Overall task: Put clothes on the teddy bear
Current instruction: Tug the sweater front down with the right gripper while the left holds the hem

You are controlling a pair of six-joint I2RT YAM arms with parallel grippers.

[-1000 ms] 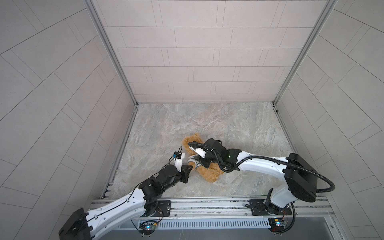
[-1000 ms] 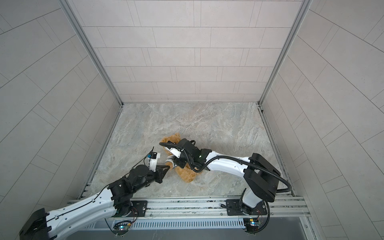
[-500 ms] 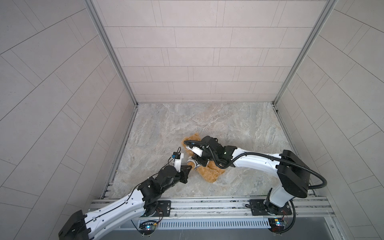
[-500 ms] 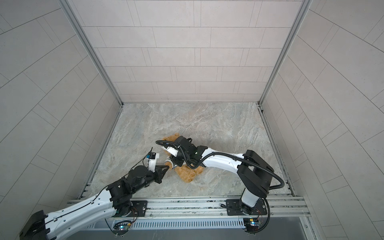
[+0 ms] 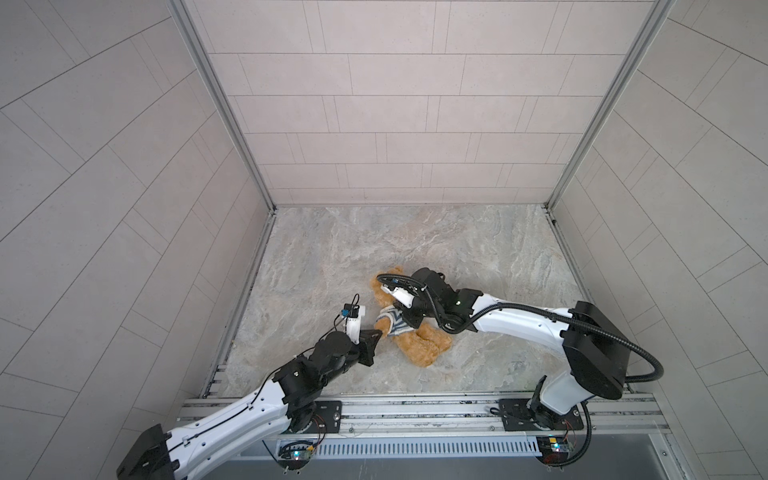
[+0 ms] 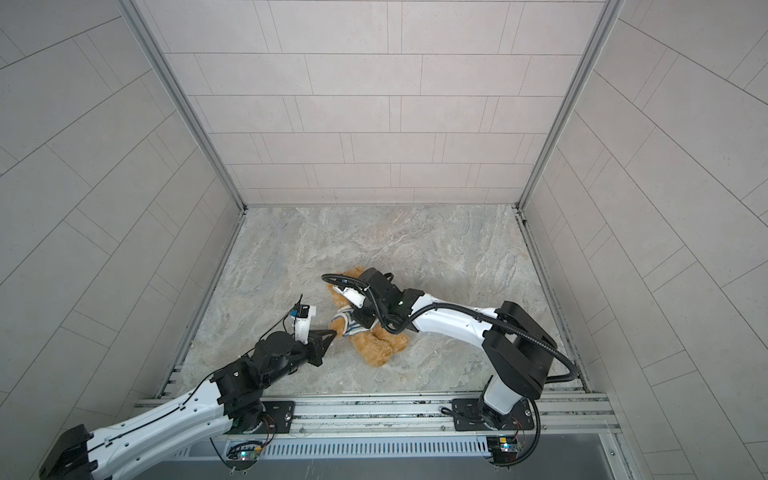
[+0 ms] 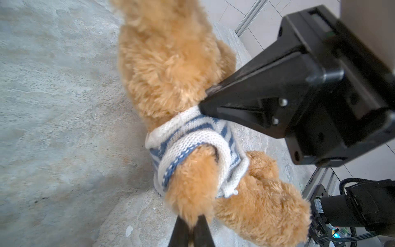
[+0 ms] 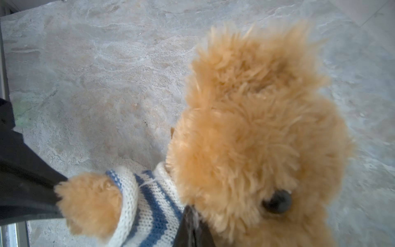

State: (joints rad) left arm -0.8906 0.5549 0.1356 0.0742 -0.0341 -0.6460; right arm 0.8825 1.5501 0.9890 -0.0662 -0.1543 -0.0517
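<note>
Both claws on the teddy bear (image 5: 424,351), just 7 o'clock of centre!
The left gripper (image 7: 192,222) pinches its paw; the right gripper (image 7: 204,100), pressed together, seemingly nips the striped shirt (image 7: 192,136) collar. Bare tabletop (image 5: 436,245) from 10 to 3 o'clock.

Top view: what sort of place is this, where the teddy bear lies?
Probably a robot test cell, not a home. Tile-look wall panels meet in aluminium corner posts, the marble-look tabletop is boxed in on three sides, and two arms stand on a metal rail at its front.

teddy bear (image 5: 426,351) on table (image 5: 374,241) | shirt (image 5: 392,323) around its body | left gripper (image 5: 380,332) at bear's left side | right gripper (image 5: 406,319) at its neck
</note>
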